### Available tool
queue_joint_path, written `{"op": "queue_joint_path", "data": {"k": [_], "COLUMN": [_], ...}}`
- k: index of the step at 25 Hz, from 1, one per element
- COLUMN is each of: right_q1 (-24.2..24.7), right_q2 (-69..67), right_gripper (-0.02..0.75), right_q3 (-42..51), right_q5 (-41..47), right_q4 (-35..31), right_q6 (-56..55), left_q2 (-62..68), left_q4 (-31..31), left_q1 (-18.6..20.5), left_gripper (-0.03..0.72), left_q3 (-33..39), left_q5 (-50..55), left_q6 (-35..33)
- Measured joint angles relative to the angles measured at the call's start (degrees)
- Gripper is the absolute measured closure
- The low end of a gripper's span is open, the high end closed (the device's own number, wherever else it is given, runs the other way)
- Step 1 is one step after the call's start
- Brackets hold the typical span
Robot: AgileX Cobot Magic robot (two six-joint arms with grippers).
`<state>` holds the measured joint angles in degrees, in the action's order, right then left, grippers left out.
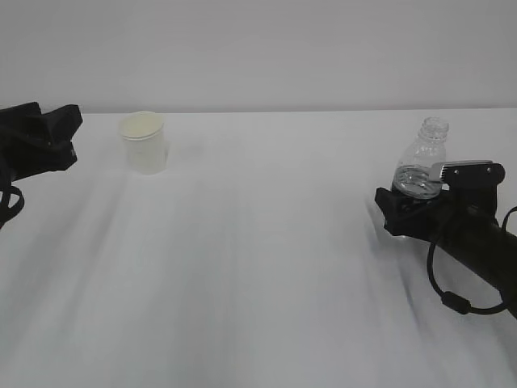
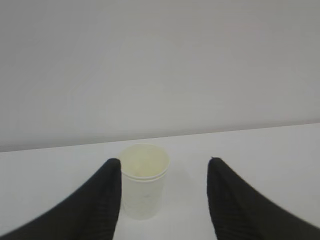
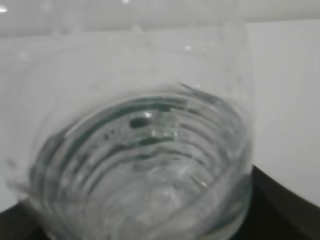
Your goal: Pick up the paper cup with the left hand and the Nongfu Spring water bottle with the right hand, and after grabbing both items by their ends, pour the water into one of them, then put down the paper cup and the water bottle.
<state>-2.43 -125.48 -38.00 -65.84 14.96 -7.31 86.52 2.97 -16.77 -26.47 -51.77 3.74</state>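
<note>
The paper cup [image 1: 144, 142] stands upright on the white table [image 1: 258, 267] at the back left. It is cream inside with a rolled rim. My left gripper [image 1: 71, 139] hangs to its left, apart from it. In the left wrist view this gripper [image 2: 164, 161] is open, with the cup [image 2: 144, 181] ahead of it, near the left finger [image 2: 102, 202]. The clear, capless water bottle [image 1: 422, 162] stands at the right. My right gripper [image 1: 408, 200] is around its lower part. The bottle's ribbed body [image 3: 145, 170] fills the right wrist view, with water low inside. A dark finger [image 3: 285, 205] sits against its right side; contact is unclear.
A plain pale wall [image 1: 258, 48] rises behind the table's far edge. A black cable [image 1: 448, 295] loops below the right arm. Bare tabletop lies between the cup and the bottle.
</note>
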Motion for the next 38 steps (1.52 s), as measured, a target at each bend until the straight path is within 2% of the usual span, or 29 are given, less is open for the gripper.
{"op": "queue_joint_path", "data": {"k": [5,17,31,38], "right_q1": [0.0,0.0,0.0,0.0], "right_q2": [0.0,0.0,0.1,0.1], "right_gripper": [0.154,0.243,0.253,0.302], "right_q3": [0.0,0.0,0.0,0.0], "right_q5": [0.0,-0.1,0.3,0.3], "right_q4": [0.0,-0.1,0.0,0.1], "right_q6": [0.0,0.0,4.7,5.3], "left_q2": [0.0,0.3,0.6,0.6], "left_q4": [0.0,0.0,-0.1,-0.1], "left_q1": [0.0,0.0,0.0,0.0], "left_gripper": [0.297,0.305,0.309,0.309], "left_q3": [0.0,0.0,0.0,0.0], "left_q5": [-0.1,-0.1,-0.1,-0.1], "left_q6": [0.0,0.0,0.0,0.0]}}
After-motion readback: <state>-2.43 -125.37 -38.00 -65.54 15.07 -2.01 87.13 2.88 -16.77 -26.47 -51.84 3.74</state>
